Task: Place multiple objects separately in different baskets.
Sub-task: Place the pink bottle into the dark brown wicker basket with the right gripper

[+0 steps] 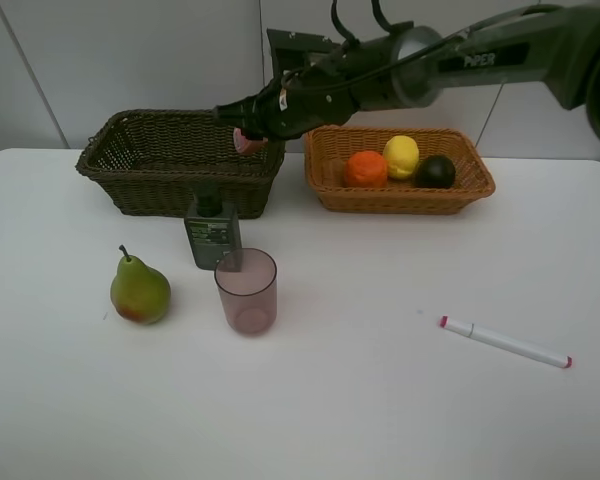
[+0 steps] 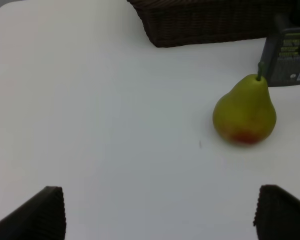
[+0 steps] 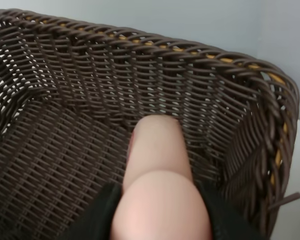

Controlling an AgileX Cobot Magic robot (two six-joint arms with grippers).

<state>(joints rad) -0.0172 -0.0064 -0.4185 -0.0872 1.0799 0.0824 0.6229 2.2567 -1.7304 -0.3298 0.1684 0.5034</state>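
White lettering reading "PIPER" showed on the right arm point(image 1: 480, 60) as its right tool point(image 1: 242, 132) hung over the near right corner of the deep, dark brown-green rectangular wicker basket point(image 1: 130, 175), clenched on a small pink bottle point(image 1: 246, 142). The right wrist view showed the grip: dark fingers point(image 3: 101, 215) pressed on either side of the bottle, whose long axis ran straight out from the tool toward the basket's woven floor and far wall. Its cap could not be seen.

The high camera alone took in the shallow, light orange-tan wicker basket point(image 1: 400, 198), just beside the dark one, holding a round orange point(image 1: 365, 169), a yellow lemon point(image 1: 401, 156) and a dark green round fruit point(image 1: 436, 171).

On the white desk point(image 1: 380, 420), a dark green pump bottle point(image 1: 213, 238) stood upright in front of the dark basket; its label carried print too small to read in either view. A translucent pink cup point(image 1: 246, 292) stood upright just before it, and a green-yellow pear point(image 1: 139, 290), blushed red at the base, stood stem up to their left. A white marker with pink ends point(image 1: 506, 342) lay well apart on the right, its length running diagonally.

The left tool point(image 2: 160, 215), seen only in its own wrist view, was released, fingers spread wide above bare desk near the pear.
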